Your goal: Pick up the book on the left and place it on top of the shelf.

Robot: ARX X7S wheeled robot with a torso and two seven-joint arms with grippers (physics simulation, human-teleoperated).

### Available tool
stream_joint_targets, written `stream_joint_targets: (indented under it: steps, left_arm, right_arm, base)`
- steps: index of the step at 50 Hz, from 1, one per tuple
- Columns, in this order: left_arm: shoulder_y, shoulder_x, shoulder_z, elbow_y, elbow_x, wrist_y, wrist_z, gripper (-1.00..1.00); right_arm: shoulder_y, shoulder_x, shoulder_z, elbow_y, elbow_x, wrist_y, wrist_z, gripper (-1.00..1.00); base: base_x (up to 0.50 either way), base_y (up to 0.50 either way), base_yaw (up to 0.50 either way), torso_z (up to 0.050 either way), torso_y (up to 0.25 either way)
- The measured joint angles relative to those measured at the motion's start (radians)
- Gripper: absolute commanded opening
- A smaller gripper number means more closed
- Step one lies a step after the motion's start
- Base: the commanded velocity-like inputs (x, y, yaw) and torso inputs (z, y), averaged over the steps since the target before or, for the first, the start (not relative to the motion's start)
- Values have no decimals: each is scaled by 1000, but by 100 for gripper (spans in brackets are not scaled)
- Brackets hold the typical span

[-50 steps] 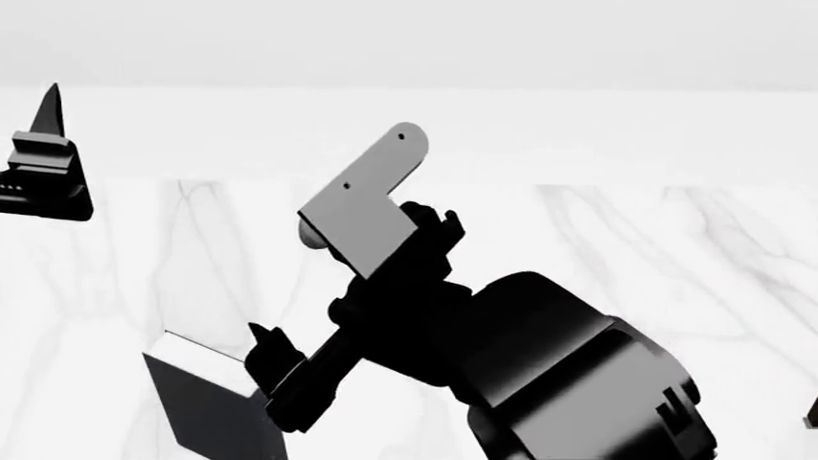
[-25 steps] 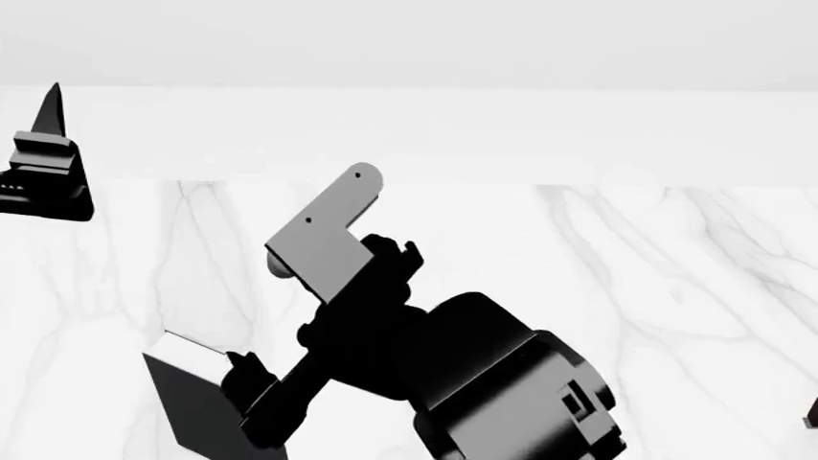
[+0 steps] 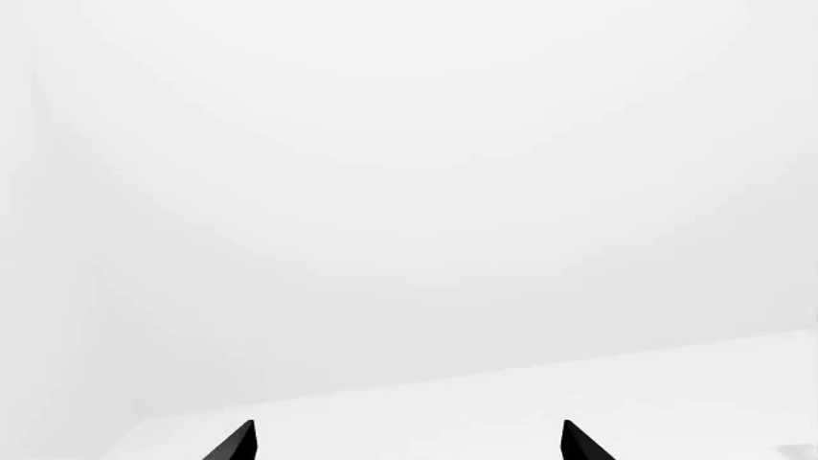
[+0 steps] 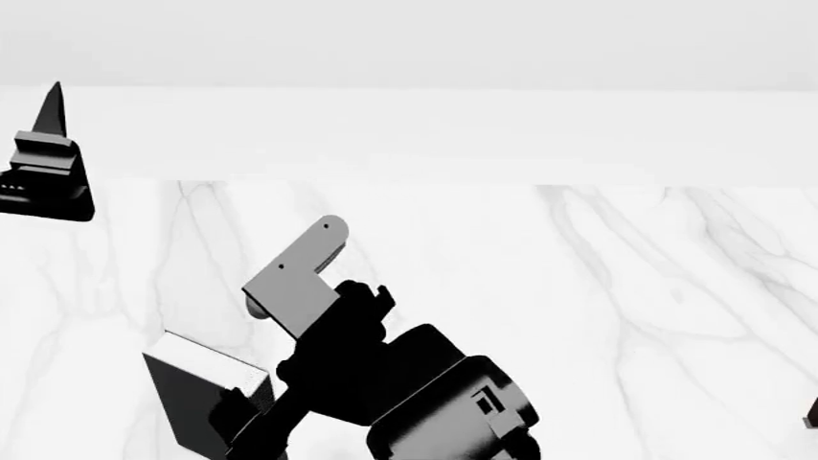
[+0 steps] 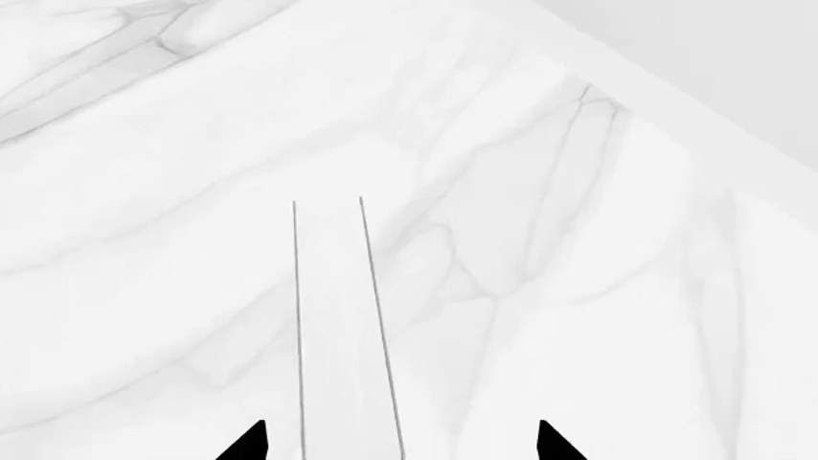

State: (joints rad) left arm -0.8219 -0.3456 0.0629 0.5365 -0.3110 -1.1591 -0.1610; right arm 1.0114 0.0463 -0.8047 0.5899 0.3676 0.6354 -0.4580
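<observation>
The book [image 4: 205, 398] is charcoal with white page edges and stands near the lower left of the head view on the marble table. My right arm reaches down to it, with the right gripper [image 4: 240, 414] at its right side. In the right wrist view the book's pale page edge [image 5: 343, 326] runs between the two dark fingertips [image 5: 252, 443], which stand wide apart around it; the right gripper [image 5: 398, 443] is open. My left gripper [image 4: 46, 158] is raised at the far left, open [image 3: 406, 443] and empty, facing a blank white wall. The shelf is out of view.
The white marble table [image 4: 601, 287] stretches ahead to a far edge below a white wall. A grey bracket [image 4: 297, 278] sticks up from my right arm. A small dark object [image 4: 810, 414] shows at the right edge.
My right arm has moved down and to the left in the head view, closer over the book. The book and the left gripper have stayed in place.
</observation>
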Motion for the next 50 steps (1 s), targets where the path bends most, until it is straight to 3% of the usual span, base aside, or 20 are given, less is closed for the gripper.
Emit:
stream_joint_targets:
  steps: [21, 22, 38, 50]
  left_arm:
    - [8, -6, 1, 5, -8, 5, -2, 100]
    - [9, -6, 1, 5, -8, 5, -2, 100]
    - [17, -13, -1, 16, -14, 3, -6, 100]
    - [17, -16, -6, 25, -21, -6, -9, 100]
  right_arm:
    - [27, -36, -238, 190, 145, -130, 20, 100]
    - [29, -37, -247, 196, 152, -136, 21, -100]
    - [43, -25, -321, 217, 241, -180, 68, -100]
    - [56, 27, -327, 119, 294, -142, 124, -100]
  base:
    - [0, 0, 0, 0, 0]
    - [0, 0, 0, 0, 0]
    - [0, 0, 0, 0, 0]
    - [0, 0, 0, 0, 1]
